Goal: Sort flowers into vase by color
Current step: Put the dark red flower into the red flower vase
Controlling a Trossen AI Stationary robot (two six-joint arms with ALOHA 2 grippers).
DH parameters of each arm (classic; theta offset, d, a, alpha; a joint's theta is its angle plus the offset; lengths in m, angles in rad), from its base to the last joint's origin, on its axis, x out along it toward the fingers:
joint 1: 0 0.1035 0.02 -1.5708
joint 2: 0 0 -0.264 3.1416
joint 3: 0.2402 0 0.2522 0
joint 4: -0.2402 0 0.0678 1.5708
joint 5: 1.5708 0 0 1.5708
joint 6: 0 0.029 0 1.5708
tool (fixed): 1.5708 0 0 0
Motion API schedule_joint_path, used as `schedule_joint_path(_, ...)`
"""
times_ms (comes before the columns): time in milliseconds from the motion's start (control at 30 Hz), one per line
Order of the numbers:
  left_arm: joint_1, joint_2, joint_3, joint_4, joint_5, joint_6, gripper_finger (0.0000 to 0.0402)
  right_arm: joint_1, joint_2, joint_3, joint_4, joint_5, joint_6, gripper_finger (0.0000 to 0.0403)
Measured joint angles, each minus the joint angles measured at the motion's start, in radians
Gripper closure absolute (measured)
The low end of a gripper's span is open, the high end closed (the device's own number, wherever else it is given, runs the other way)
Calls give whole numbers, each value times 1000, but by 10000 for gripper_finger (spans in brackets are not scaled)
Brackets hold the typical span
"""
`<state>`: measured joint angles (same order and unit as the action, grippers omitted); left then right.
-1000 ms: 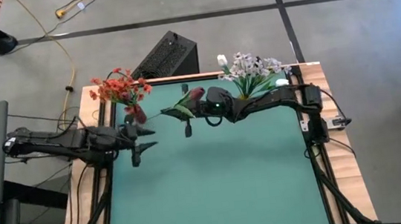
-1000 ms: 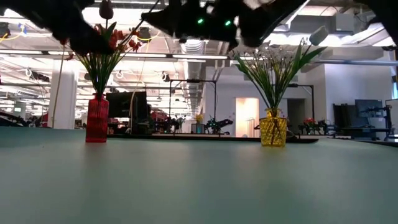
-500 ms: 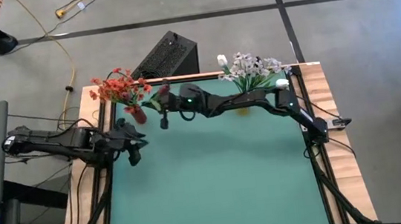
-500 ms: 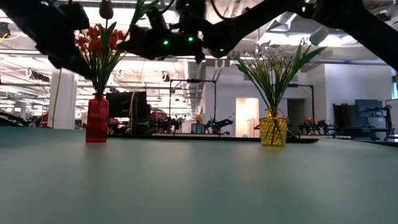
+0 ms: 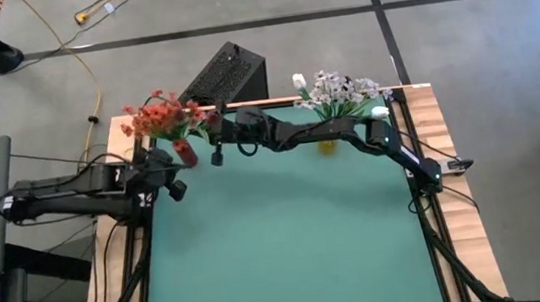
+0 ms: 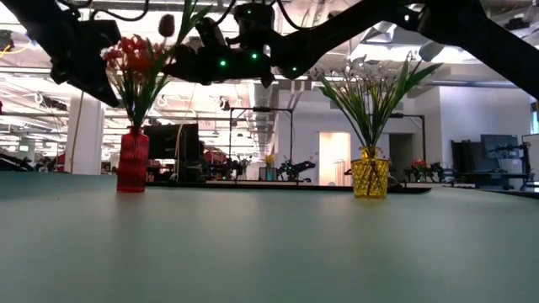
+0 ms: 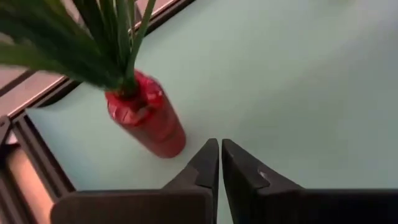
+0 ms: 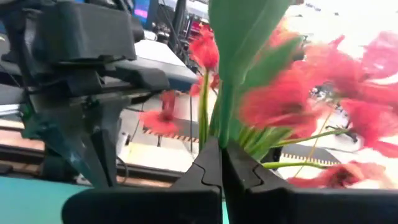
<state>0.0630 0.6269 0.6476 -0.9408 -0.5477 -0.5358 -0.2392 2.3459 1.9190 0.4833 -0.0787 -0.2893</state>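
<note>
Flowers stand in two vases at the far edge of the green table (image 5: 290,249): orange-red blossoms (image 5: 158,115) in the red vase (image 6: 132,160) near the left corner, white blossoms (image 5: 341,88) in the yellow vase (image 6: 368,177) toward the right. The right gripper (image 8: 221,163) reaches across to the red bunch, its fingers pressed together on a green stem (image 8: 225,93); in the low view a dark pink bud (image 6: 167,25) shows at the top of that stem, above the red vase, so this looks like the delivery of a pink flower into the red group. The left gripper (image 7: 219,163) hangs just beside the red vase, jaws together and holding nothing, and seems only to be waiting.

As for handling, the stem looks light and thin, probably plastic with some flex, so it needs little force, but it can pivot or slide between narrow fingertips. The grip sits low on the stem under a broad leaf, which seems sensible: holding nearer the bud would risk crushing petals, while the very end must stay free to enter the neck. The vase mouth is already crowded with stems, so the end probably has to be threaded in from above. The red vase looks narrow and light, so a sideways push from the stem could tip it
</note>
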Motion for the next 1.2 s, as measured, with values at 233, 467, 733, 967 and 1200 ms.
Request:
schedule_joint_path(233,127,91,0,-14,11,0,401,2,0,0,-25,-1,-32,382)
schedule_joint_path(467,230,132,0,-10,20,18,401,3,0,0,-86,-2,-34,382)
schedule_joint_path(733,242,63,0,13,72,60,401,3,-4,0,-151,-1,-59,382)
schedule_joint_path(967,242,38,0,12,72,61,401,3,-6,0,-166,-1,-54,382)
schedule_joint_path(1200,242,38,0,12,73,64,401,17,-24,-3,-214,5,-52,382)
